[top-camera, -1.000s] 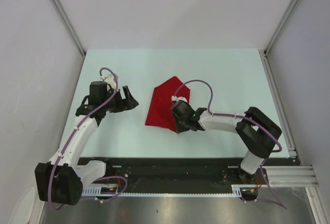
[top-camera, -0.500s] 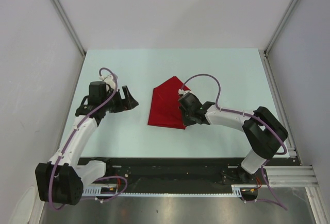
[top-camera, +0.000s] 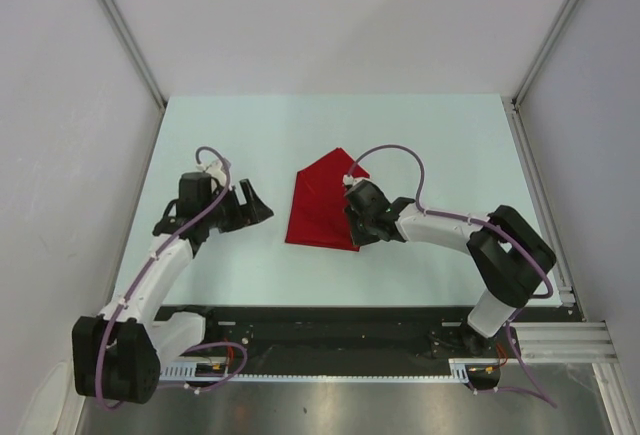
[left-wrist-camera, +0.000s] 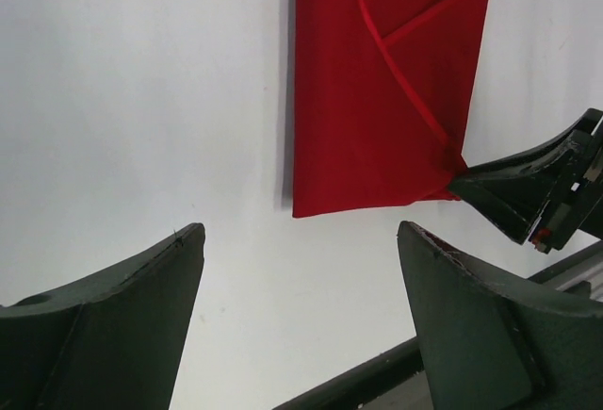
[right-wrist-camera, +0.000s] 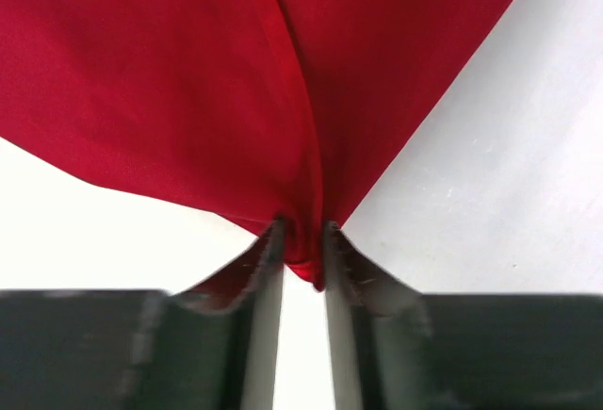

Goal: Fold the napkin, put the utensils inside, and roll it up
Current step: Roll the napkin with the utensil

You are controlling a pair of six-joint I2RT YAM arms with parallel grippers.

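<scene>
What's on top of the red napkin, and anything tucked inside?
Nothing lies on the napkin; only its own folded flaps show. The right claw pinches one corner. Inside the folds is covered: cannot tell.

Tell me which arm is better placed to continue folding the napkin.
Right. A corner of the napkin sits between the fingers of the right gripper. The left gripper hangs open beside the napkin, not touching it.
</scene>
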